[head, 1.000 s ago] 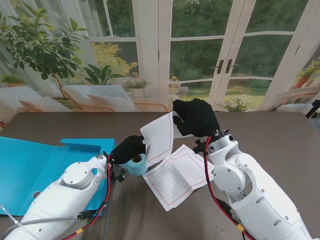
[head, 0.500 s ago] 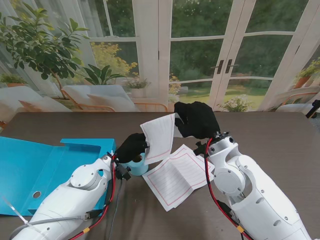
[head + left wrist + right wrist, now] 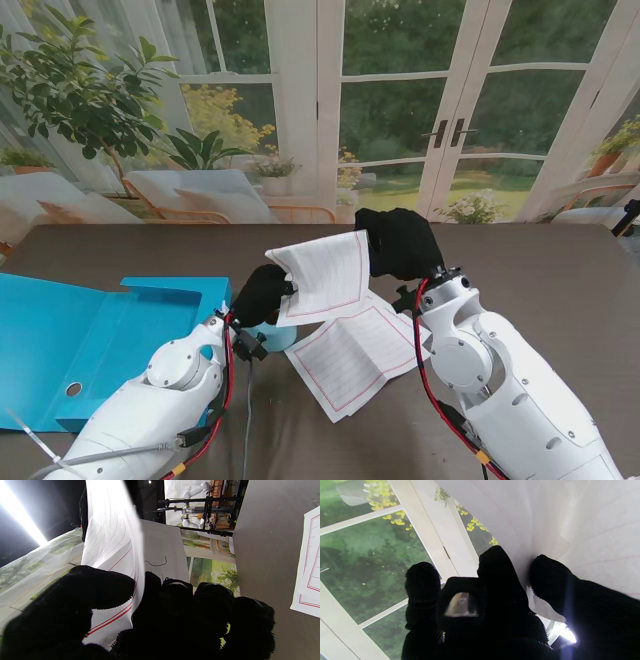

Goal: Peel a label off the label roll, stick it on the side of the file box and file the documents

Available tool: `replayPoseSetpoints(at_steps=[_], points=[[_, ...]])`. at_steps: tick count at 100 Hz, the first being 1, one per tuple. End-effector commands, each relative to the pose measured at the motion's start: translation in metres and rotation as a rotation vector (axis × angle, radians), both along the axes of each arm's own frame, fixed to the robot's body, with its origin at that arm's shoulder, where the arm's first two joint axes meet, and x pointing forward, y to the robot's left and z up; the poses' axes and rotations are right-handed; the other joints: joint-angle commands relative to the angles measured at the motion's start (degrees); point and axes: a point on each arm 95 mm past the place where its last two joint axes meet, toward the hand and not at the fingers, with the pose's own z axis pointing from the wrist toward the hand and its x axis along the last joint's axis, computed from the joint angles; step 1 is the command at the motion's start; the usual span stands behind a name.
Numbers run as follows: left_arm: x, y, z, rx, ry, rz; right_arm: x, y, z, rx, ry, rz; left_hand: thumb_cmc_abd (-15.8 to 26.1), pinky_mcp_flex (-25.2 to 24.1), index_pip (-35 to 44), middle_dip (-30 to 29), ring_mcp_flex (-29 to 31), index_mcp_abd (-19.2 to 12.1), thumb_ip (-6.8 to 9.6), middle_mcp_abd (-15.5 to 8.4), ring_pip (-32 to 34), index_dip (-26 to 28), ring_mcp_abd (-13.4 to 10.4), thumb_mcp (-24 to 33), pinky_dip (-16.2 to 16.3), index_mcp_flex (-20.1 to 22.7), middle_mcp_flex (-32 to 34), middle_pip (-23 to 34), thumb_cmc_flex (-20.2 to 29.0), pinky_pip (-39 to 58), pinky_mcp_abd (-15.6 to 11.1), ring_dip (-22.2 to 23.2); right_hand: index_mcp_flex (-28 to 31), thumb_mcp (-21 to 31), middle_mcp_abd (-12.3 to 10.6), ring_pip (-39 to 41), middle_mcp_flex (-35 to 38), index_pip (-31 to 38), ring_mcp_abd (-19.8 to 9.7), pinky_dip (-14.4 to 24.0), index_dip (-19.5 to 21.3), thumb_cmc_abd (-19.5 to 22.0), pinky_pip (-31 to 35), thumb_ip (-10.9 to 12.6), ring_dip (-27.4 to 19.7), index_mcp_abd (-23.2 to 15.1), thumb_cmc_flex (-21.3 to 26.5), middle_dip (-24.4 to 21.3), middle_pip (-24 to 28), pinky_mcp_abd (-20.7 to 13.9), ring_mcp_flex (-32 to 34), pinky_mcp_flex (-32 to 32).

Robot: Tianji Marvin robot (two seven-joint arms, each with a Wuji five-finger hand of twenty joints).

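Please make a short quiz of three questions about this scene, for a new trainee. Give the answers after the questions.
1. True or false: the lifted sheet is held by both the left hand and the right hand.
2. Where does the blue file box lie in the stand view? A) on my left, open B) on my right, closed C) under the lifted sheet
3. Fill in: a second document lies flat on the ____.

Key
1. True; each wrist view shows fingers pinching the paper.
2. A
3. table
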Motion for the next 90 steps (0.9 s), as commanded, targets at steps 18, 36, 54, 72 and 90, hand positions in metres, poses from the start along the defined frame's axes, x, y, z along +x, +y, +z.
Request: replayPoseSetpoints(at_steps=[18,36,54,72,90], points=[[-0.01,0.006,0.006,0.026,-0.039,-0.007,0.002,-0.003,-0.009,-0.021,0.03,-0.002,-2.2,2.8,1.7,-0.9,2.4,5.4,4.25,-6.9,2.0,-1.3,-0.4,4.1,-0.8,1.3,2.1,3.8,3.3,7.2,1.6,-0.3,-6.2,-1.0,4.3,-9.1,-2.8,0.7,2.0,0.5,-1.6,4.7,-4.8,0.1,-6.1,-5.7,0.2,-1.4,-3.9,2.7,0.2,11.7],[-0.015,0.015,0.007,0.037,-0.052,0.02,0.002,-0.005,-0.013,-0.02,0.042,-0.005,-1.8,2.8,2.0,-0.7,2.4,6.9,5.02,-6.8,2.2,-2.0,-0.2,5.1,-1.1,1.0,2.0,4.2,3.6,7.4,1.5,-0.4,-10.0,-3.0,4.7,-22.6,-8.6,-3.4,5.7,-0.7,-4.6,5.5,-6.3,1.1,-12.2,-5.3,0.4,-4.7,-7.6,3.6,-0.1,5.1],[-0.019,0.021,0.008,0.039,-0.055,0.042,0.002,-0.007,-0.016,-0.04,0.052,-0.001,-1.4,2.9,2.5,-0.5,2.4,7.8,5.37,-6.8,2.3,-2.4,-0.1,5.8,-1.3,0.7,2.1,4.5,3.6,7.6,1.2,-0.3,-19.8,-2.0,5.7,-39.2,-20.1,-14.8,7.9,-3.4,-1.8,7.7,-9.6,7.1,-15.1,-0.4,-6.3,-7.8,-8.2,3.7,-4.4,-3.2],[-0.021,0.025,0.009,0.036,-0.058,0.051,0.003,-0.009,-0.019,-0.071,0.078,-0.004,-1.1,2.9,2.7,-0.4,2.3,8.5,5.61,-6.6,2.4,-2.7,0.1,6.4,-1.5,0.4,2.1,4.6,3.8,7.7,1.2,-0.2,-27.4,-2.5,8.0,-48.7,-33.9,-22.6,11.3,-5.7,6.7,8.5,-15.0,14.4,-18.2,1.3,-9.3,-10.9,-9.2,4.0,-18.4,-12.7],[-0.022,0.027,0.013,0.024,-0.062,0.061,0.005,-0.012,-0.02,-0.097,0.103,-0.017,-1.0,2.9,2.8,-0.4,2.3,8.9,5.66,-6.7,2.5,-2.8,0.1,6.6,-1.6,0.3,2.1,4.7,3.7,7.8,1.3,-0.1,-32.0,-3.8,9.3,-51.6,-42.2,-24.8,12.9,-7.3,5.9,7.8,-19.0,14.3,-21.5,1.8,-10.0,-13.1,-9.3,3.5,-28.1,-19.4]])
